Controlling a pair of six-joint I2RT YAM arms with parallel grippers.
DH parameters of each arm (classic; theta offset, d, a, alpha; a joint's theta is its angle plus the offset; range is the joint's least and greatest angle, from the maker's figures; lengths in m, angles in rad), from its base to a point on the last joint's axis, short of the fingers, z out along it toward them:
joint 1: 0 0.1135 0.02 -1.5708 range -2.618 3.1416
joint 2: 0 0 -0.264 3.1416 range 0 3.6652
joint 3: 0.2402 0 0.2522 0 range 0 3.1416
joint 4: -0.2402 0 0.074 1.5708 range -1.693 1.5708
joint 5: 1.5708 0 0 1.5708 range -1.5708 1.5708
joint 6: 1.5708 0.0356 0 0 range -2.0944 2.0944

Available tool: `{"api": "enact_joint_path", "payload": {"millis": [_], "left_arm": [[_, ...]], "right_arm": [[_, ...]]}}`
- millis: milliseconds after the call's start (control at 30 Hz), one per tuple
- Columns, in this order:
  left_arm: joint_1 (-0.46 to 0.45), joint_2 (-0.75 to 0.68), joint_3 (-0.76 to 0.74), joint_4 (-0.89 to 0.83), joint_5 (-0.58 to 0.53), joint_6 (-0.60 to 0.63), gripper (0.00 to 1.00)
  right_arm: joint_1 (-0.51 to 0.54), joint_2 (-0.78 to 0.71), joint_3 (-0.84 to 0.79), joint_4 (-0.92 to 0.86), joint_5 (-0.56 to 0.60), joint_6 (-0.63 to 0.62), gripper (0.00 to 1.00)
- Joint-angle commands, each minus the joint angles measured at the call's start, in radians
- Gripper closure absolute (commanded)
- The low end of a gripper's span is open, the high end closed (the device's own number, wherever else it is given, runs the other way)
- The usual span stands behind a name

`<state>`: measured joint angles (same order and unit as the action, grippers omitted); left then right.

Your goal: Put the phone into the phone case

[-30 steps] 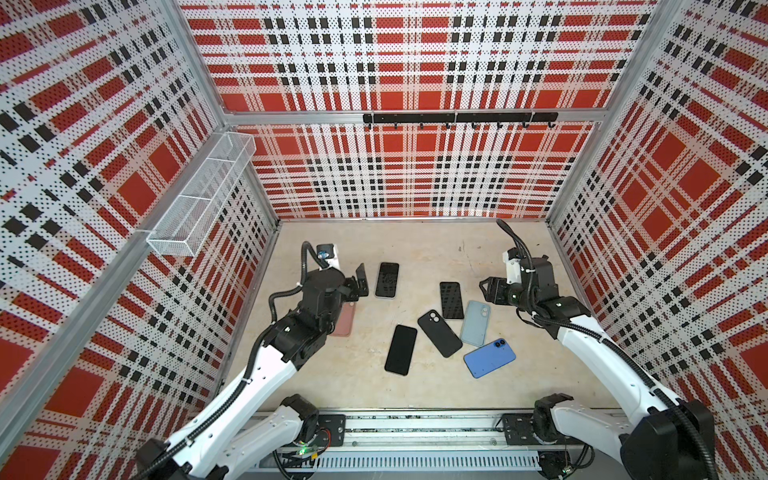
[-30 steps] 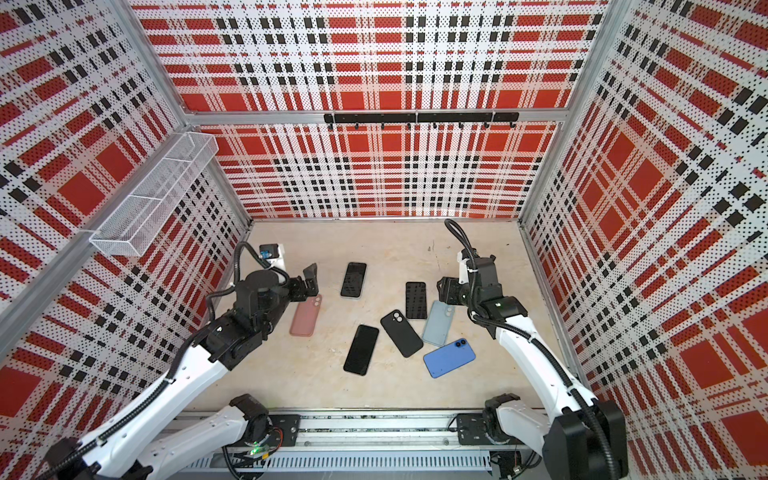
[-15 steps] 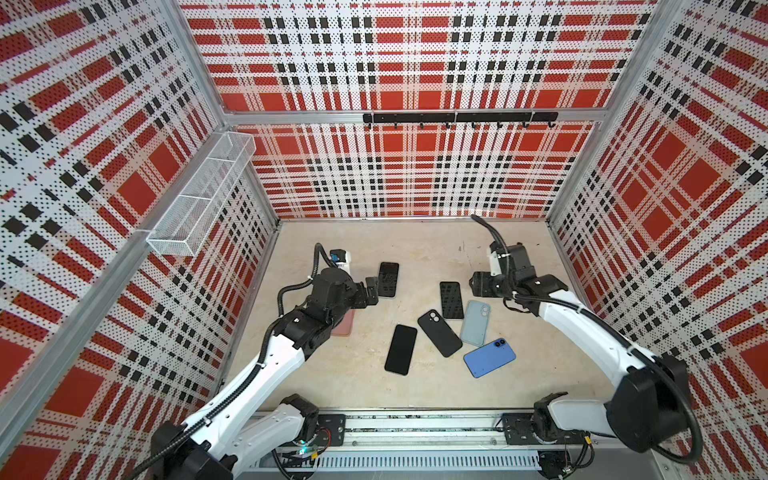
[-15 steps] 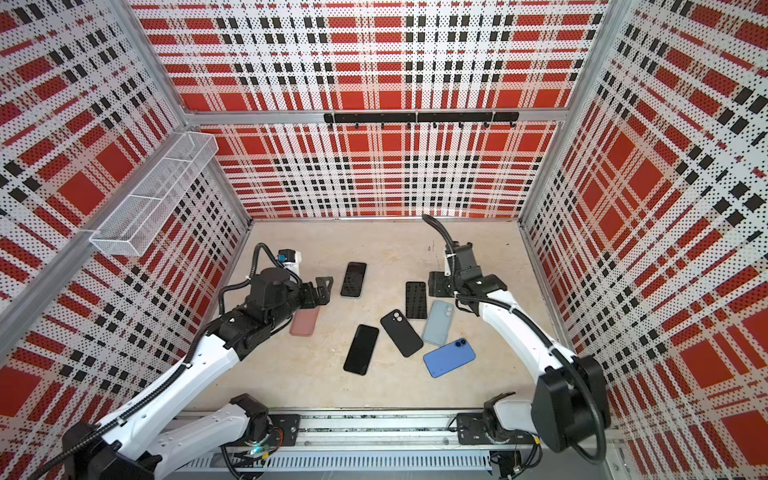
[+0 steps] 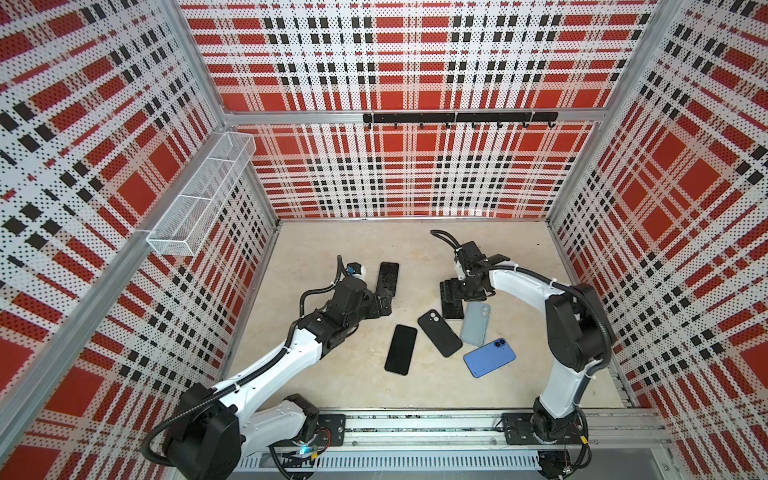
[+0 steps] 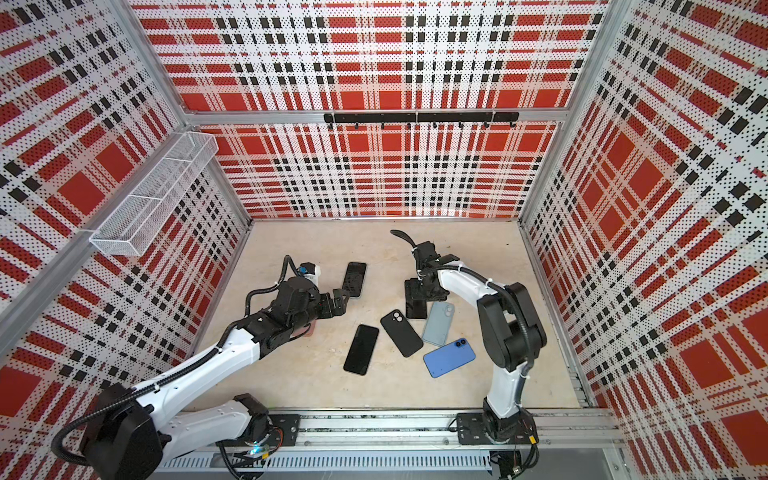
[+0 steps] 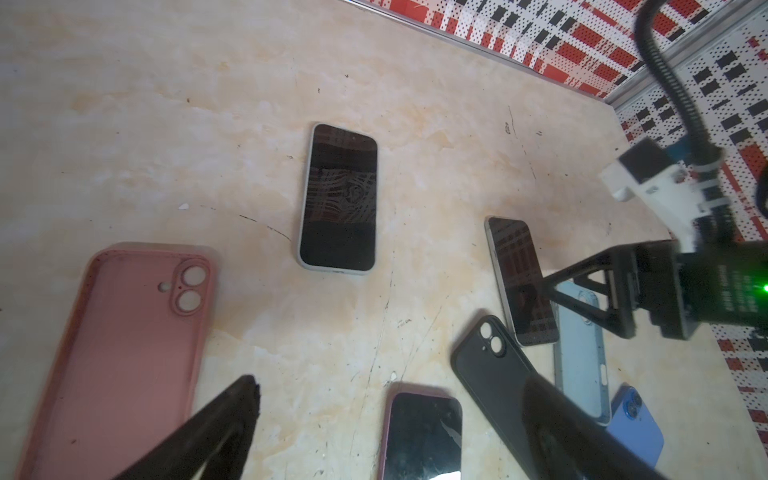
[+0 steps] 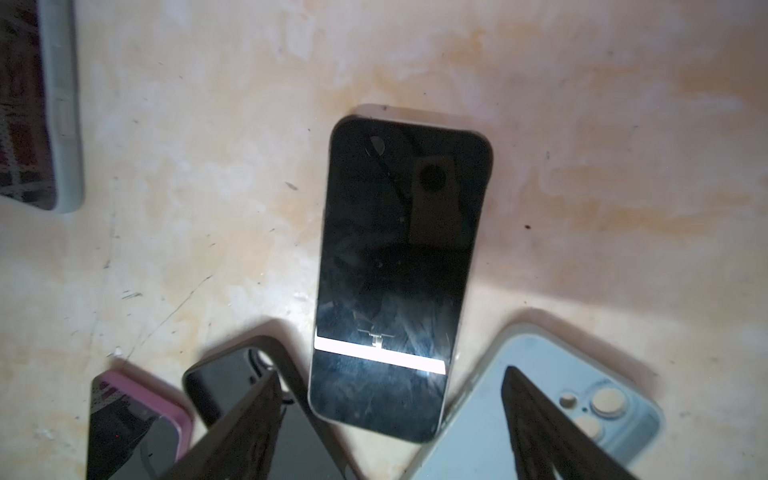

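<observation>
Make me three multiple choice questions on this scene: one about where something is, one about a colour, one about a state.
1. Where is the pink case? A) in the wire basket B) flat on the table beside the left gripper C) hung on the hook rail
2. What colour is the phone lying back up? A) green B) blue C) white
3. The right gripper has its jaws: A) shut on a case B) shut on nothing C) open above a screen-up phone
Answers: 1 B, the left wrist view shows it lying by the jaws. 2 B, both top views show its blue back. 3 C, the right wrist view shows the jaws apart, the phone untouched between them.
</observation>
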<state>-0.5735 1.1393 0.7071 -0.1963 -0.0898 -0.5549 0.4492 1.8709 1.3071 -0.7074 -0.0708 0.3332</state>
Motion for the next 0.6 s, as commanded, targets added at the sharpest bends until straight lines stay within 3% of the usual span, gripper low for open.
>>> {"api": "enact_joint_path", "payload": {"millis": [0, 400, 567], "left_arm": [[-0.011, 0.005, -0.01, 0.052, 0.014, -0.023, 0.0], [0.006, -0.005, -0.055, 0.079, 0.013, -0.017, 0.0], [0.017, -0.01, -0.064, 0.077, 0.02, -0.016, 0.0]], "right_arm": [[0.011, 0.045, 0.055, -0.018, 0.01, 0.0, 0.13], [0.043, 0.175, 0.128, -0.069, 0.058, -0.008, 0.08], [0.069, 0.246, 0.189, -0.134, 0.141, 0.03, 0.15]]}}
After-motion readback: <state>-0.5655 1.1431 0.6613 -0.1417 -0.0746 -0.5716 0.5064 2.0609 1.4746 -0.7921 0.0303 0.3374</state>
